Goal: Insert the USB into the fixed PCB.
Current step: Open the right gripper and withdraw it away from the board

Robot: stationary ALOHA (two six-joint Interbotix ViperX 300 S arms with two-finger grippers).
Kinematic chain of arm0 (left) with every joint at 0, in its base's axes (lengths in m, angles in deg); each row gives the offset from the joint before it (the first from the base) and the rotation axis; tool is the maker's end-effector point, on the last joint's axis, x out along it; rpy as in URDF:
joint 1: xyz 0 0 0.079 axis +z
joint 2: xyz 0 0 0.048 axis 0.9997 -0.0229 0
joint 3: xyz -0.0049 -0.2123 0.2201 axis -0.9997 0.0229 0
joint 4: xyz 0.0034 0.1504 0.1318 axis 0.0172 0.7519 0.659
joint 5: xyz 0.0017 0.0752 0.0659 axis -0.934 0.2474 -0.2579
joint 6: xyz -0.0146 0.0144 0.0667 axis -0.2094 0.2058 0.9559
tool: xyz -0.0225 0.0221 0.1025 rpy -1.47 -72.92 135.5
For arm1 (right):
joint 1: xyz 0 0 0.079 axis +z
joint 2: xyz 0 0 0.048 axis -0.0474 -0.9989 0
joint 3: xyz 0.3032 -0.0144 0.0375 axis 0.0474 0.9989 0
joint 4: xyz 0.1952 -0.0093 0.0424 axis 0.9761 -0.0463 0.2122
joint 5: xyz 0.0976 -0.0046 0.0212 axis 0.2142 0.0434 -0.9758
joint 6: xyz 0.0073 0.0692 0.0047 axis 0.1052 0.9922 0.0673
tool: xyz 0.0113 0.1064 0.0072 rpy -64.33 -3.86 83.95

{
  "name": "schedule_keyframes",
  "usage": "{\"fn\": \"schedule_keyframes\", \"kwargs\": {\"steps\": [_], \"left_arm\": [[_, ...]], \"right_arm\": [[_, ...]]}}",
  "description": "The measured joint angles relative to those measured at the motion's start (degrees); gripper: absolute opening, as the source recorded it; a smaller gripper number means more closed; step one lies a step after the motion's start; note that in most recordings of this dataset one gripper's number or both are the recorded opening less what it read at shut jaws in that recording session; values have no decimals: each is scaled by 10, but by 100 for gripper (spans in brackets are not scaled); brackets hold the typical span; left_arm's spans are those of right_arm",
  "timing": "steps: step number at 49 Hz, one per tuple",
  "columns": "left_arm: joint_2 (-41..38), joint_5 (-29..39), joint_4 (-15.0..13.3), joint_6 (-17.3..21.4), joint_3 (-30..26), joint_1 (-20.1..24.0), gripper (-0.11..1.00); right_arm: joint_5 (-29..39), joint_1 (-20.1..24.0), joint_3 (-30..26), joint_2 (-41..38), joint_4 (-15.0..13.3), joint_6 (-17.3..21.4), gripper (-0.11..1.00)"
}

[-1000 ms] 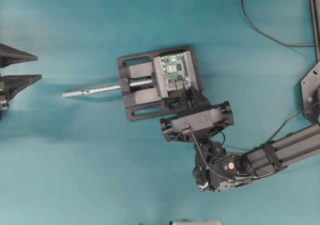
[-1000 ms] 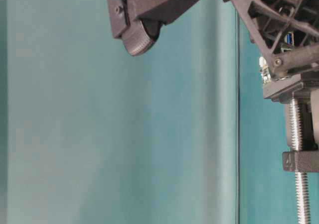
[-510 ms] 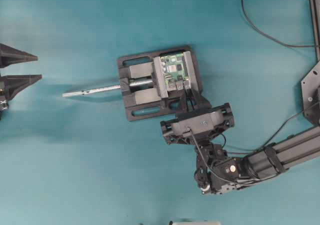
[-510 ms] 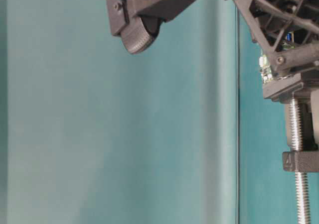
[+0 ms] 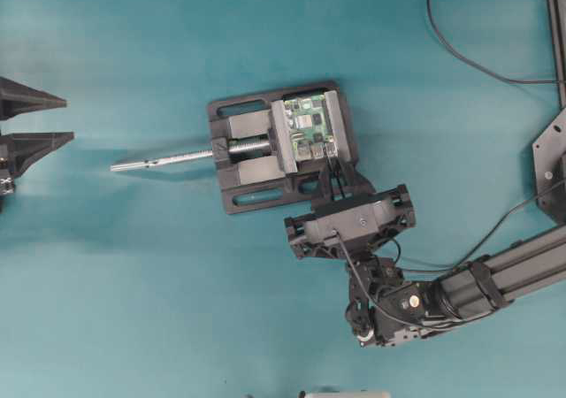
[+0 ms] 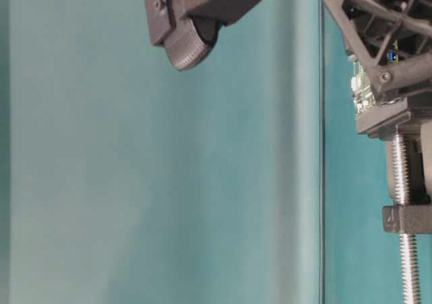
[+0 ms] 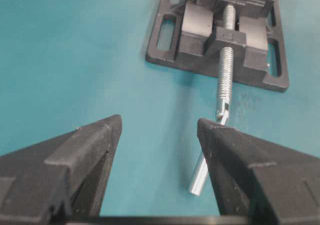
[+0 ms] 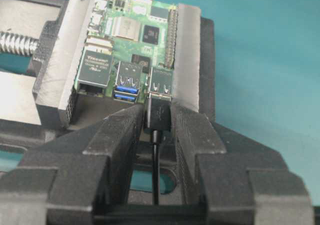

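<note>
The fixed PCB (image 5: pixel 311 126) is a small green board clamped in a black vise (image 5: pixel 256 155). In the right wrist view the PCB (image 8: pixel 132 30) shows silver ports along its near edge. My right gripper (image 8: pixel 156 111) is shut on the USB (image 8: pixel 158 117), a small black plug whose thin cable runs back between the fingers. The plug's front end sits at the mouth of the rightmost silver port (image 8: pixel 161 87); how deep it goes is hidden. From overhead, the right gripper (image 5: pixel 334 170) reaches the PCB's lower edge. My left gripper (image 5: pixel 69 119) stands open and empty at the far left.
The vise's silver screw rod (image 5: pixel 164 160) points left toward the left gripper and shows ahead of it (image 7: pixel 225 75). A loose black cable (image 5: pixel 460 57) curves across the top right. A black frame part (image 5: pixel 550 164) stands at the right edge.
The right arm's wrist and forearm have shifted slightly downward in the overhead view, while its fingers stay at the PCB's edge with the plug. The left gripper has not moved.
</note>
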Motion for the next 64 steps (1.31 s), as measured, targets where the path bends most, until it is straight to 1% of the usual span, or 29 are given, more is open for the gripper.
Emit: {"fn": "schedule_keyframes", "kwargs": {"steps": [8, 18, 21, 24, 27, 33, 39, 41, 42, 45, 51, 55, 59, 64], "left_arm": [[0, 0, -1, -1, 0, 0, 77], [0, 0, 0, -1, 0, 0, 77], [0, 0, 0, -1, 0, 0, 77], [0, 1, -1, -1, 0, 0, 77], [0, 0, 0, -1, 0, 0, 77], [0, 0, 0, -1, 0, -1, 77], [0, 0, 0, -1, 0, 0, 77], [0, 1, 0, 0, 0, -1, 77], [0, 0, 0, -1, 0, 0, 77], [0, 0, 0, -1, 0, -1, 77], [0, 0, 0, -1, 0, 0, 77], [0, 0, -1, -1, 0, 0, 77], [0, 0, 0, -1, 0, 0, 77], [0, 0, 0, -1, 0, 0, 77]], "right_arm": [[23, 1, 15, 20, -1, -4, 35], [29, 2, 38, 54, -2, -19, 59], [30, 2, 43, 62, -3, -22, 64], [34, 3, 54, 70, -10, -23, 64], [48, 4, 73, 83, -30, -21, 64], [113, 6, 135, 128, -93, -10, 64], [185, -4, 216, 185, -151, 18, 64], [204, -10, 242, 207, -171, 29, 64], [215, -14, 264, 225, -186, 33, 64], [234, -25, 310, 266, -222, 47, 64], [266, -52, 397, 353, -289, 49, 64], [299, -84, 448, 415, -342, 45, 64], [350, -134, 494, 476, -407, 35, 63], [446, -217, 533, 543, -508, 19, 63]]}}
